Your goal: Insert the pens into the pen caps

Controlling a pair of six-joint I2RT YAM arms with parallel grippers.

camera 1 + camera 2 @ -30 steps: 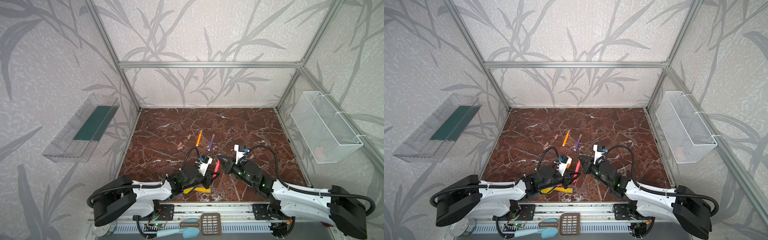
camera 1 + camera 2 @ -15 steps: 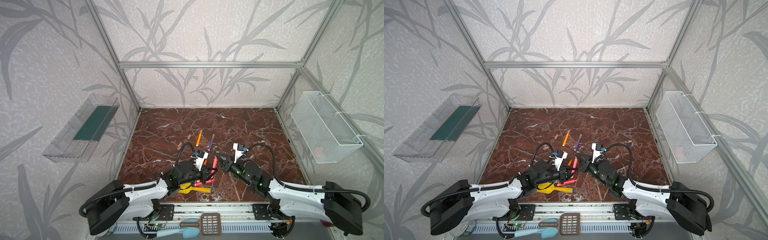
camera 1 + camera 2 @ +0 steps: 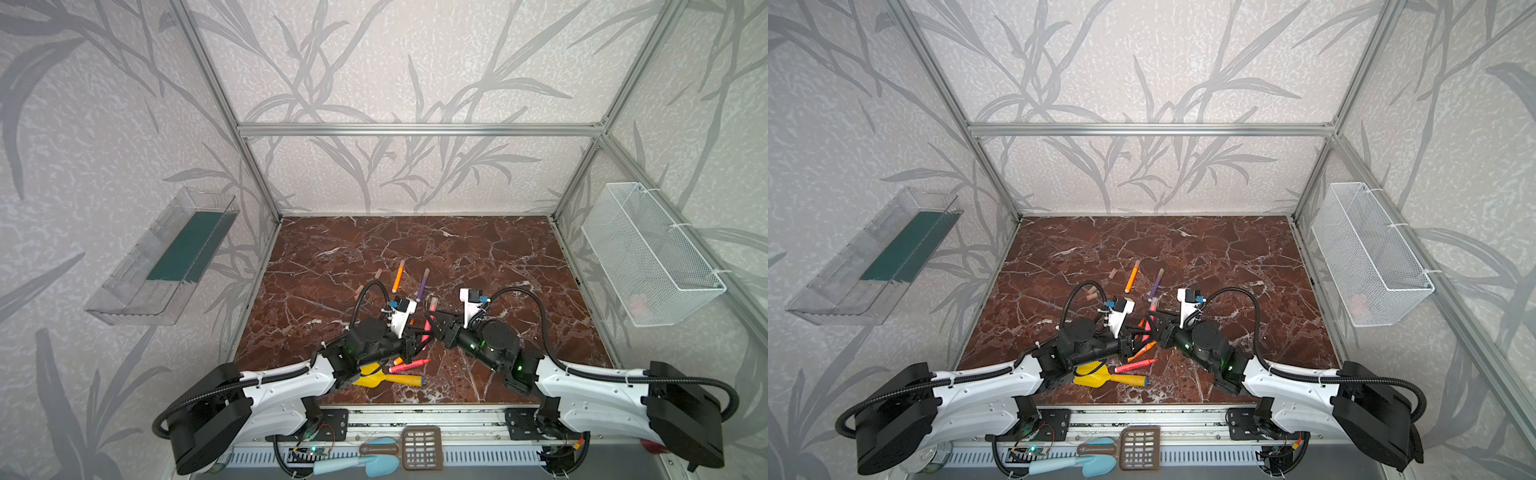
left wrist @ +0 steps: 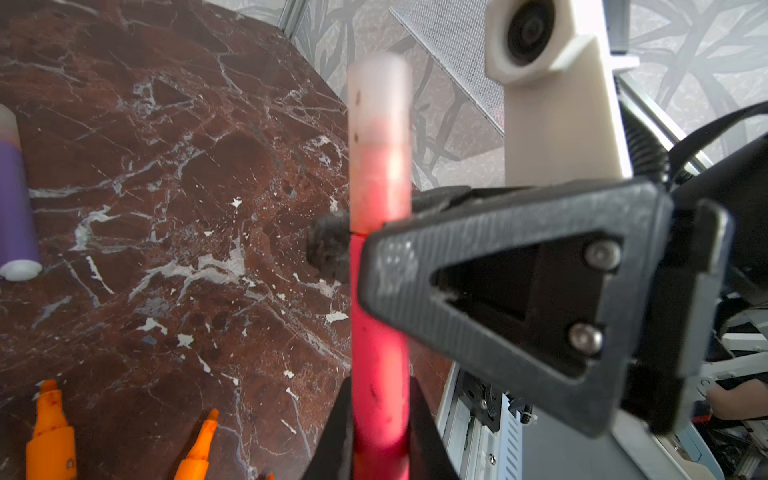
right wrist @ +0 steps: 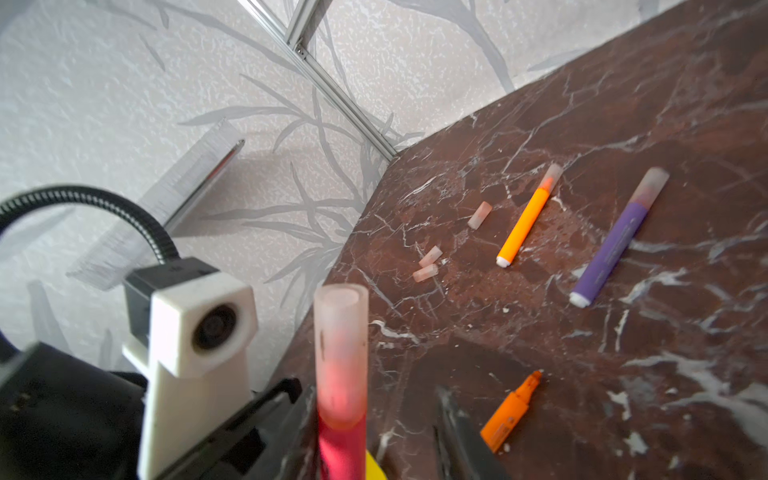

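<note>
Brown marble tabletop [image 3: 457, 257], leaf-papered walls [image 3: 395, 62]. Front middle: left end effector [image 4: 378, 415] clamped on 1 pink pen [image 4: 378, 332], cap [image 4: 380, 124] on its tip; right end effector [image 5: 370, 411] parted, flanking that cap. 3 loose caps [image 5: 430, 256] on tabletop.

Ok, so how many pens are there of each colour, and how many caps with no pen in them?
Orange pens: 3
Pink-red pens: 2
Purple pen: 1
Empty pen caps: 3
Total: 9 things, 6 pens and 3 empty caps
</note>
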